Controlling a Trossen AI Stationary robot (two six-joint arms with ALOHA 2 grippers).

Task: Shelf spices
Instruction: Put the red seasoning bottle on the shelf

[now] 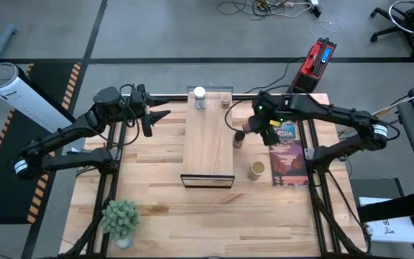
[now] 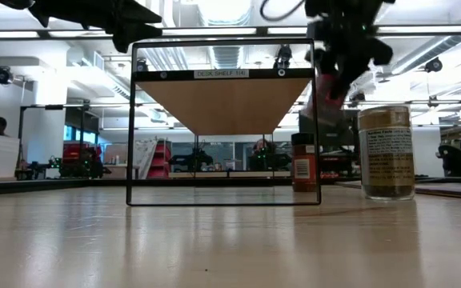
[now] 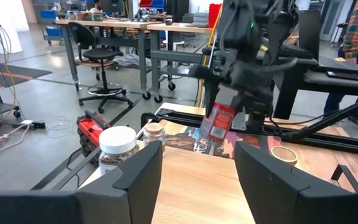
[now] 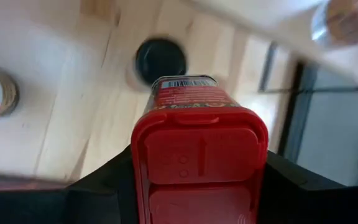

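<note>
Looking down from above, you see the wide butcher-block wooden counter carrying everything, with the narrow pale-wood shelf board on its thin black frame standing at its middle. Right of that lies the flat printed game box, and a small green potted plant sits at the near left corner.

Your left arm waits off the shelf's left far corner, its left gripper raised above the counter with the fingers standing apart and nothing between them. Your right gripper hangs just off the shelf's right edge, clamped on the red rectangular spice tin; the right wrist view shows that tin's red flip lid filling the space between both fingers, and the low view shows it lifted clear of the counter, tilted.

The white-capped clear jar already stands on the shelf's far end. The wider tan-topped round jar rests on the counter between shelf and game box. The dark black-lidded jar stands on the counter just beside the shelf's right edge, below the held tin. One small brown-topped jar sits by the far right corner of the shelf.
</note>
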